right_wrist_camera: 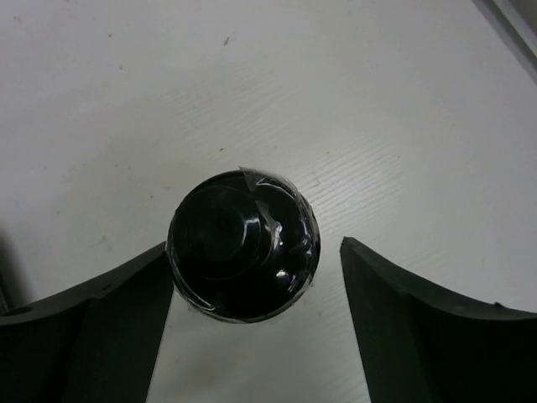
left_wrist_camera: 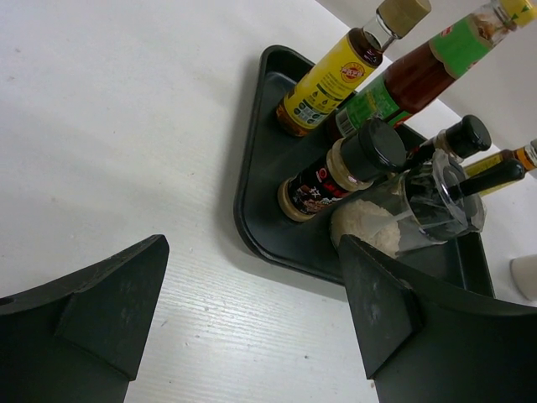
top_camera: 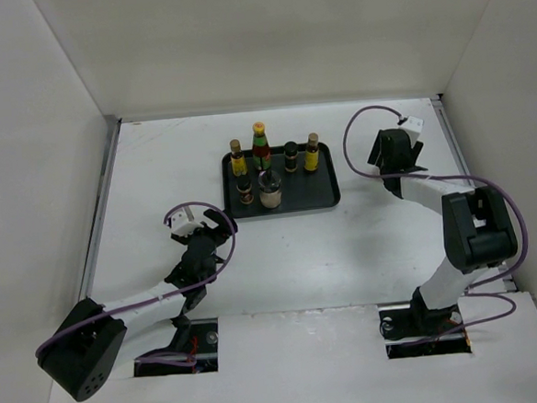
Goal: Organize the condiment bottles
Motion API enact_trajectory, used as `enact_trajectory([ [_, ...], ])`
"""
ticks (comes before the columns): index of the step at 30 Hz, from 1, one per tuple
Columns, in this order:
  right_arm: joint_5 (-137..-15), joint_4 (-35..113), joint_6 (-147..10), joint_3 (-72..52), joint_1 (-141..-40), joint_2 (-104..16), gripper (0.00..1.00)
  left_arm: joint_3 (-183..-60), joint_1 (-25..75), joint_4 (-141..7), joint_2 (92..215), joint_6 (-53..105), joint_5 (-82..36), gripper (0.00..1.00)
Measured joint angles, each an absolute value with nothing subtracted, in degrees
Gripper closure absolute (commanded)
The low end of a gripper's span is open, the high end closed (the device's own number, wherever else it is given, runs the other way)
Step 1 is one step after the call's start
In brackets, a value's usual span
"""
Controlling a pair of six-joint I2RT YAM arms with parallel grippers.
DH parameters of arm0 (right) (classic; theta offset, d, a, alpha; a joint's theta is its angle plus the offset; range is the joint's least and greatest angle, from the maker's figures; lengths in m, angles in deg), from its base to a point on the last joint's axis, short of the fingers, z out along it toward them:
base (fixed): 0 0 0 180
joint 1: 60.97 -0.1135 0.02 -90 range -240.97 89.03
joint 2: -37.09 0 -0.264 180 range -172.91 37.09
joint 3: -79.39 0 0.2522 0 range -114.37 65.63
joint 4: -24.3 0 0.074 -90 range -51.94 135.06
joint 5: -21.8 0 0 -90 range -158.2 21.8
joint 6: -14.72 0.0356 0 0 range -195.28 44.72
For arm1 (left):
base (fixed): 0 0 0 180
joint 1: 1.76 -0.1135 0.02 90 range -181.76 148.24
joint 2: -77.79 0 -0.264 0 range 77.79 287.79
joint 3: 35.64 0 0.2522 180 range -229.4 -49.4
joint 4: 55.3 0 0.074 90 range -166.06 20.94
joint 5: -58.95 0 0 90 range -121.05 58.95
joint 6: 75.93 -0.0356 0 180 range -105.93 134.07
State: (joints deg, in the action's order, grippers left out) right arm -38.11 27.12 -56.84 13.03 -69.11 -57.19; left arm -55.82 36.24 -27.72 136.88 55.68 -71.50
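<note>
A black tray (top_camera: 326, 194) holds several condiment bottles: a green one with a yellow cap (top_camera: 261, 148), two slim yellow ones (top_camera: 238, 158) (top_camera: 311, 152), two dark black-capped ones (top_camera: 290, 157) (top_camera: 246, 189) and a squat pale jar (top_camera: 270, 190). My left gripper (top_camera: 213, 226) is open and empty over the table, near the tray's front left corner (left_wrist_camera: 252, 210). My right gripper (top_camera: 397, 163) is open, to the right of the tray. In the right wrist view a black-capped bottle (right_wrist_camera: 243, 243) stands between its fingers (right_wrist_camera: 101, 327), close to the left one.
White walls enclose the table on the left, back and right. The table's right rail (top_camera: 447, 120) runs to the right of the right gripper. In the left wrist view the dark bottle (left_wrist_camera: 336, 176) and the pale jar (left_wrist_camera: 377, 222) stand nearest the tray's front corner.
</note>
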Motion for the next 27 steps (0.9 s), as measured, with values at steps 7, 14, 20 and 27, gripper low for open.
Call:
enact_trajectory([
  [7,-38.1,22.9,-56.6,15.5,-69.6,-56.4,0.41,-55.8,36.2,-27.7,137.3,55.7,-71.4,0.17],
  [14,-37.1,24.3,-56.7,20.7,-78.9,-48.7,0.4,-55.9,36.2,-27.7,137.6,55.7,-71.3,0.17],
  [20,-37.6,24.2,-56.8,20.2,-90.8,-45.2,0.39,-55.9,36.2,-27.7,137.6,55.9,-71.3,0.17],
  [27,-38.0,23.0,-56.9,15.0,-97.7,-54.0,0.36,-55.9,36.1,-27.7,137.6,55.9,-71.0,0.17],
])
